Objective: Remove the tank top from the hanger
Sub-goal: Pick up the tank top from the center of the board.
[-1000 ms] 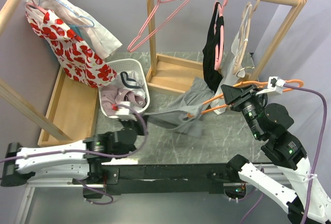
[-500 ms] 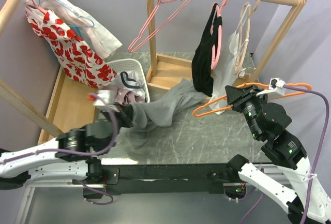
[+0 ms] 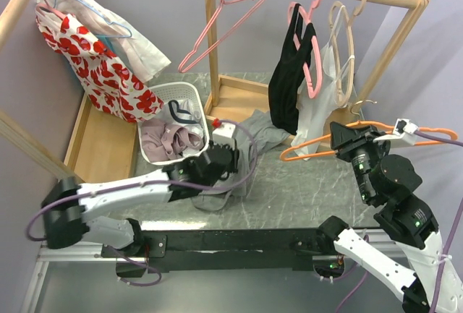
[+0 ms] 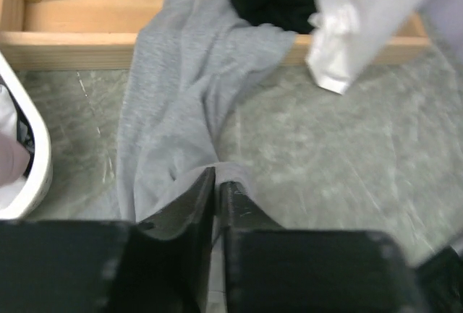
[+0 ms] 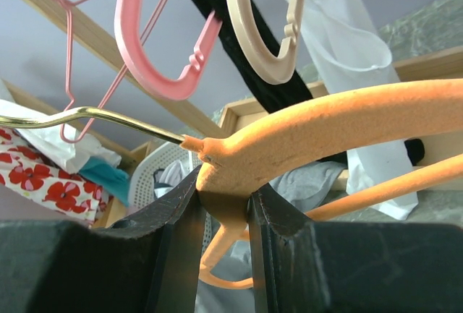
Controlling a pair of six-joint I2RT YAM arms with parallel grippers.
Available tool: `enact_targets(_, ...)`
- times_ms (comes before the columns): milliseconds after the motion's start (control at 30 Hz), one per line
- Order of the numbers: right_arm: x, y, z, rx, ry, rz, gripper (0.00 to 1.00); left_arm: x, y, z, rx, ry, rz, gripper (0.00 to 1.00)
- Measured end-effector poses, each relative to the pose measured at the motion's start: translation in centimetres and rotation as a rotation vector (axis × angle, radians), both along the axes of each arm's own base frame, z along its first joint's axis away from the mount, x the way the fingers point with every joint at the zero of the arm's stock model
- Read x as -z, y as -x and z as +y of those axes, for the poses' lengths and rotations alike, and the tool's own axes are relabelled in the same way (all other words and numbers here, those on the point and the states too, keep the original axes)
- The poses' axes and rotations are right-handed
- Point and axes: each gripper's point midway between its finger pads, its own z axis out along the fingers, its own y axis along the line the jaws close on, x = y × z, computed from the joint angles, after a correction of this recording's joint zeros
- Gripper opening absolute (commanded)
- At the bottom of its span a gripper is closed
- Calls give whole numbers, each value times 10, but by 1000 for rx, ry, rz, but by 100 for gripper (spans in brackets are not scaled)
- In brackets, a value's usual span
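Tank top (image 4: 173, 96) axis: lengthwise from the left end effector (image 4: 217, 183) away to the wooden rack base (image 4: 72, 9).
Look: gray, limp, long folds.
Place: on the worktop (image 3: 311, 190).
Left end effector: jaws nearly together, fabric at the tips; grip unclear.
Right end effector (image 5: 226, 197): clamped on the bare orange hanger (image 5: 325, 125).

You can't tell if the tank top (image 4: 170, 96) is pinched: its near end vanishes beneath the jaws of the left gripper (image 4: 217, 180).
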Motion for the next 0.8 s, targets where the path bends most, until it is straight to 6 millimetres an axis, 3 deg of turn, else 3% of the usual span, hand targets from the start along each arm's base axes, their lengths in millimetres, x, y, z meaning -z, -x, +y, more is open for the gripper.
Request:
enact_targets(133,-1,3,-7,22,-4,-9,3,34,-43,-3,-44,-21,60,21)
enact_targets(233,-2,4,-9,28,-7,-13,3,49,-70,-18,-48,-29,90,26)
enact_targets(267,-2,5,-9,29,-7,-13,3,53,-78,-27,-38,-28,99,52)
enact_targets(300,-2,5,-9,30,-7,-13,4,58,-83,-35,-28,-28,108,58)
enact_targets(367,-2,5,-10,31,-6,-11,5,69,-89,-48,-1,-25,127,56)
enact_targets(500,-1,5,-10,32,-6,-11,6,94,-93,-57,23,-46,174,68)
enact_targets(533,-2,5,-10,33,-6,-12,7,100,-93,-58,23,-51,188,74)
enact_targets(567,-2,5,-11,33,-7,-12,7,104,-94,-57,20,-57,198,89)
enact_targets(800,-1,5,-12,38,-2,-11,9,113,-101,-47,-27,-73,224,91)
